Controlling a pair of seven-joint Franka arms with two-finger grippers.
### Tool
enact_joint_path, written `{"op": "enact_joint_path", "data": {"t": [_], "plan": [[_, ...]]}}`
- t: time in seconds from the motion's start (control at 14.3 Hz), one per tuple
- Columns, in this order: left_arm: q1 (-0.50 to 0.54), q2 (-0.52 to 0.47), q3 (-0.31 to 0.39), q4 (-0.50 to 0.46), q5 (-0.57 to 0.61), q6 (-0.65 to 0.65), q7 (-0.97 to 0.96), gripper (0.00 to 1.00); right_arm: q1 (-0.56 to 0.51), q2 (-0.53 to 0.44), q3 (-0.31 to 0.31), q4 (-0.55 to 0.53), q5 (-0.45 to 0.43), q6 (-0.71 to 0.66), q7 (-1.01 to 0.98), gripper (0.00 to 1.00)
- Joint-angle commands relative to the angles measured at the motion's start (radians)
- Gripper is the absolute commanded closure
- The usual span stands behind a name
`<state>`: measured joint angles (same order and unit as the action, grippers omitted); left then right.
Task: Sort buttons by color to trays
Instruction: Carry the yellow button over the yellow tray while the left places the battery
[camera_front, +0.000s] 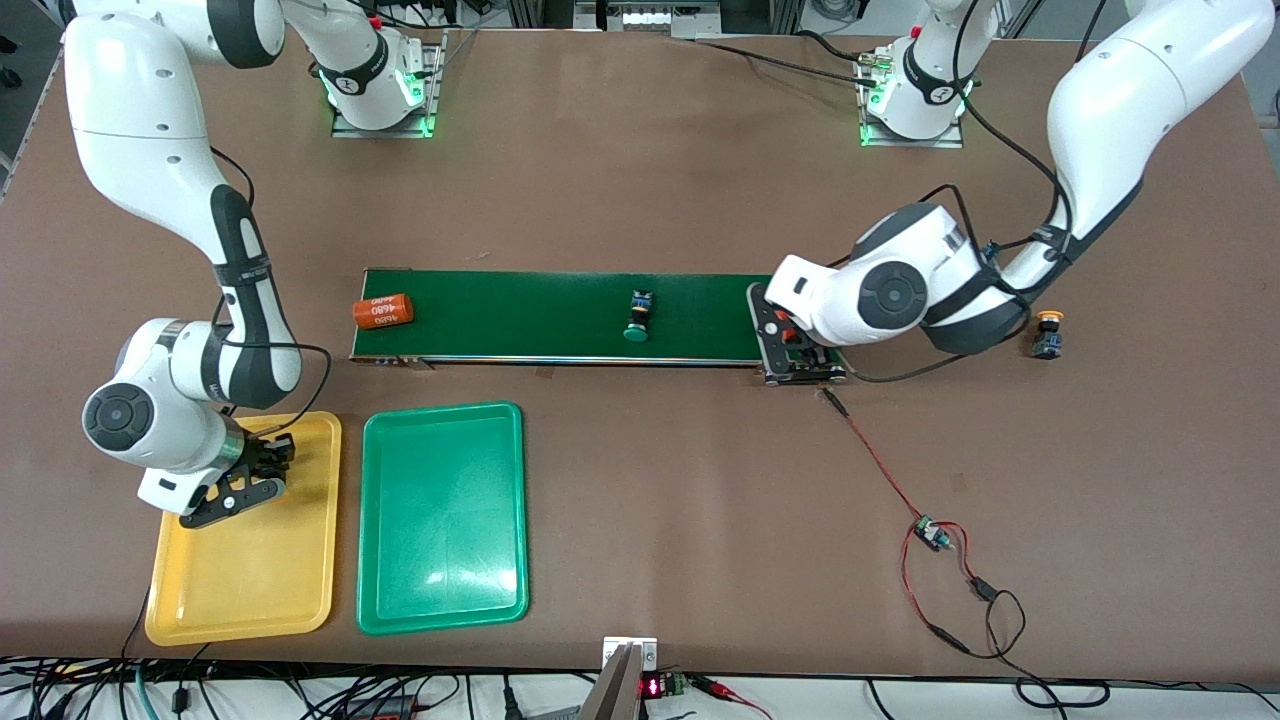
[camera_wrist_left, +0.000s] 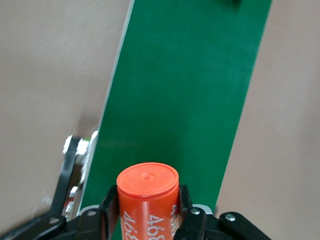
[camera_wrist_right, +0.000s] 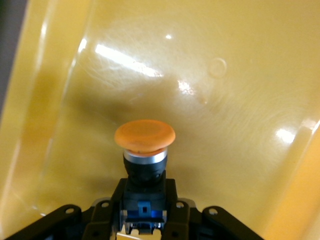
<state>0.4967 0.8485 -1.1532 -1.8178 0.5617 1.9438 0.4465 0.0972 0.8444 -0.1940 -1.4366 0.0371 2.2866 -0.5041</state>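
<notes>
Three buttons (camera_front: 637, 316), two orange cylinders (camera_front: 384, 311), two trays (camera_front: 442, 517), one conveyor belt (camera_front: 530, 310)

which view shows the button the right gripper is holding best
The right wrist view: the yellow-orange button fills it, cap forward, body clamped in the right gripper over the yellow tray. In the front view the gripper hides the button. The left wrist view does not show it.

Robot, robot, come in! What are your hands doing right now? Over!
Right gripper shut on orange button, over yellow tray. Left gripper shut on orange cylinder, over conveyor belt. Green button on belt. Nothing blocking.
</notes>
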Motion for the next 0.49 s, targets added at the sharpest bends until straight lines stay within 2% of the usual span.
{"op": "enact_joint_path", "data": {"t": [0.0, 0.07, 0.14, 0.21, 0.42], "plan": [[-0.055, -0.008, 0.001, -0.005, 0.058, 0.017, 0.008, 0.76, -0.021, 0.024, 0.03, 0.053, 0.004, -0.009, -0.027, 0.78], [-0.056, -0.008, 0.003, -0.005, 0.058, 0.017, 0.008, 0.67, -0.016, 0.015, 0.028, 0.053, 0.038, -0.013, -0.016, 0.01], [-0.055, -0.006, 0.004, -0.005, 0.06, 0.015, 0.008, 0.4, -0.016, 0.002, 0.028, 0.053, 0.059, -0.027, -0.019, 0.0], [-0.053, -0.005, 0.004, -0.005, 0.06, 0.014, 0.02, 0.01, -0.004, -0.008, 0.03, 0.053, 0.058, -0.051, -0.021, 0.0], [-0.046, -0.012, -0.005, -0.001, 0.058, 0.006, 0.018, 0.0, 0.012, -0.06, 0.03, 0.051, 0.07, -0.168, 0.053, 0.0]]}}
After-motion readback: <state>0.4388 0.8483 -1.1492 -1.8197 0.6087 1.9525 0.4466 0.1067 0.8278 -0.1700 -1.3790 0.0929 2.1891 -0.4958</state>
